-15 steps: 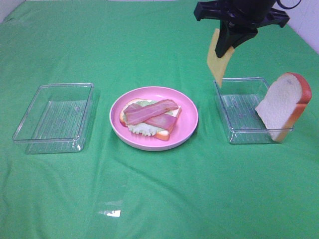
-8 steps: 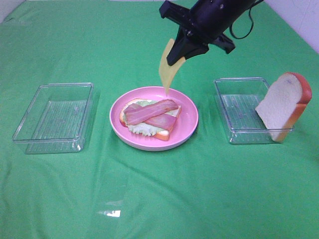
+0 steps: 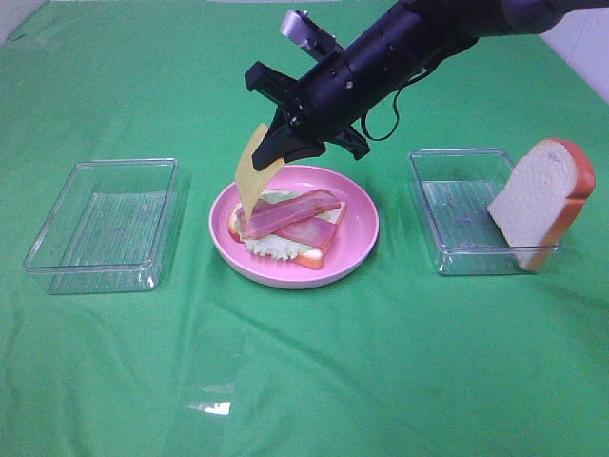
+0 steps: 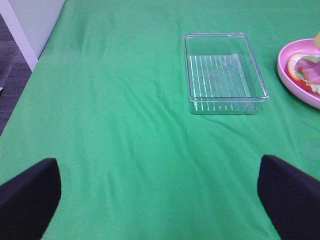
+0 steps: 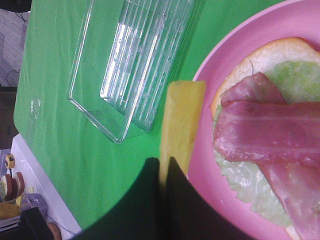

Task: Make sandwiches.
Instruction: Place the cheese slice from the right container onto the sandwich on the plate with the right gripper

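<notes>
1. Green cloth (image 3: pixel 304 381) covers the whole table, and the near part of it in the high view holds nothing but a small shiny glint.

2. Next back is the pink plate (image 3: pixel 362 238), dead centre of the row. On it sits the open sandwich (image 3: pixel 285 228): a white bread slice with orange-brown crust, pale lettuce on that, and two reddish bacon strips (image 3: pixel 290 211) lying across the top.

3. At 9 o'clock from the plate, well apart, is the left clear tray (image 3: pixel 105 224). At 3 o'clock is the right clear tray (image 3: pixel 466 211), with a second bread slice (image 3: pixel 538 205) leaning tilted against its right side.

4. The right gripper (image 3: pixel 285 148) reaches in from the upper right, across the middle, and is clamped on the top of the yellow cheese slice (image 3: pixel 249 176). The cheese hangs down at about 10 o'clock of the plate, lower corner right at the sandwich's left end. Can't tell whether it's actually touching.

5. Right wrist view backs that up: the cheese (image 5: pixel 179 125) is pinched between the dark fingers (image 5: pixel 150 200), hanging over the plate's edge just beside the bread.

6. The left gripper (image 4: pixel 160 197) is off on its own side with both fingers spread wide, holding nothing, above bare cloth short of the left tray (image 4: pixel 222 72).
</notes>
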### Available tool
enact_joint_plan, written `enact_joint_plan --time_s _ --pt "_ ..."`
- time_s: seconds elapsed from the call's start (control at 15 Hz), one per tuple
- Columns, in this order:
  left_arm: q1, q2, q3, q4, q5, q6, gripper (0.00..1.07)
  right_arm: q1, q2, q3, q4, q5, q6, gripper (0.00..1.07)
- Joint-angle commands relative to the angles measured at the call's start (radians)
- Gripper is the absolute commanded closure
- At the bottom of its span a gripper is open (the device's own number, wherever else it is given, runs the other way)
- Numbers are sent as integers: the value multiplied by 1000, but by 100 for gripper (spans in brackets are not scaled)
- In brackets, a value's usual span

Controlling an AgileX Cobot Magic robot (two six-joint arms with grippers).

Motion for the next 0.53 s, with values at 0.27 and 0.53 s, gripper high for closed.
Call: enact_joint_plan --time_s 0.27,0.53 --pt "1 -15 1 0 -7 1 6 -1 76 -2 -29 -46 -2 107" --pt "1 -15 1 0 -7 1 6 -1 89 -2 -237 -72 118 107"
